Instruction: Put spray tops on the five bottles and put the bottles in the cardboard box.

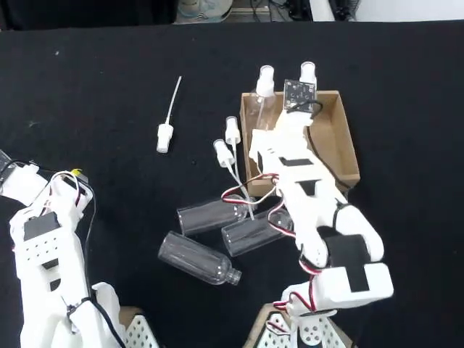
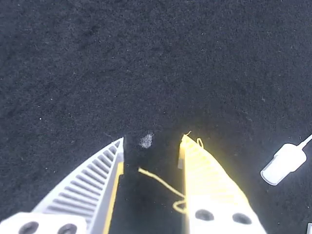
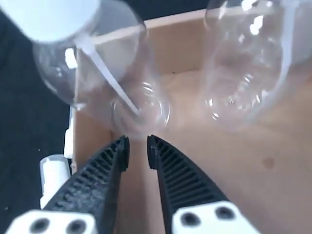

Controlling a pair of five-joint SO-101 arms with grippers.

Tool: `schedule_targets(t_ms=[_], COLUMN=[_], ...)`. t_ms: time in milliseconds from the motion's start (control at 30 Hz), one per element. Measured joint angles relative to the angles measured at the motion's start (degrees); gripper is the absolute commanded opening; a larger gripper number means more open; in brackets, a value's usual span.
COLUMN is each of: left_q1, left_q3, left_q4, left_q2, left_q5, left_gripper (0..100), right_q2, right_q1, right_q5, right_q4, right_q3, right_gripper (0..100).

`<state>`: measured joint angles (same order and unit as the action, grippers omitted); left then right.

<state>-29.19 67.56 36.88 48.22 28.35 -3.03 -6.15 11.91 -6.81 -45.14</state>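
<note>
Hovering over the floor of the box, your right claw shows only a narrow slit between its black fingers and grips nothing. Just ahead of its tips stands a capped bottle, upright in the box, with its dip tube running down inside to the base. A second bottle, also capped, stands ahead as well, on the side away from your left arm and apart from the first. Outside the box wall, on the side toward your left arm, two loose tops lie near the claw on the black cloth. A third top lies farther out the same way, its tube pointing away from you. Behind the claw, alongside your right arm, three bare bottles lie on their sides, uncapped. Your left claw is well apart from the box, partly open and empty, its tips pointing down at the cloth. Beyond its yellow finger lies one top, clear of the claw.
</note>
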Motion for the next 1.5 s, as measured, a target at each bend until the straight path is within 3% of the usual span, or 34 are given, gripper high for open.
schedule_targets(t_ms=[667,967,1267,1500], left_q1=[0.00,0.00,0.00,0.00], left_q3=[0.00,0.00,0.00,0.00], left_q4=[0.00,0.00,0.00,0.00], left_q2=[0.00,0.00,0.00,0.00], left_q5=[0.00,0.00,0.00,0.00], left_gripper=[18,18,18,18], right_q2=[-1.49,9.14,16.88,15.12], right_q1=[0.00,-0.18,13.89,16.53], right_q5=[0.00,0.00,0.00,9.67], right_q4=[0.00,-15.82,-20.84,-18.29], right_q3=[2.20,2.20,2.20,2.20], right_gripper=[3.8,3.9,3.9,3.8])
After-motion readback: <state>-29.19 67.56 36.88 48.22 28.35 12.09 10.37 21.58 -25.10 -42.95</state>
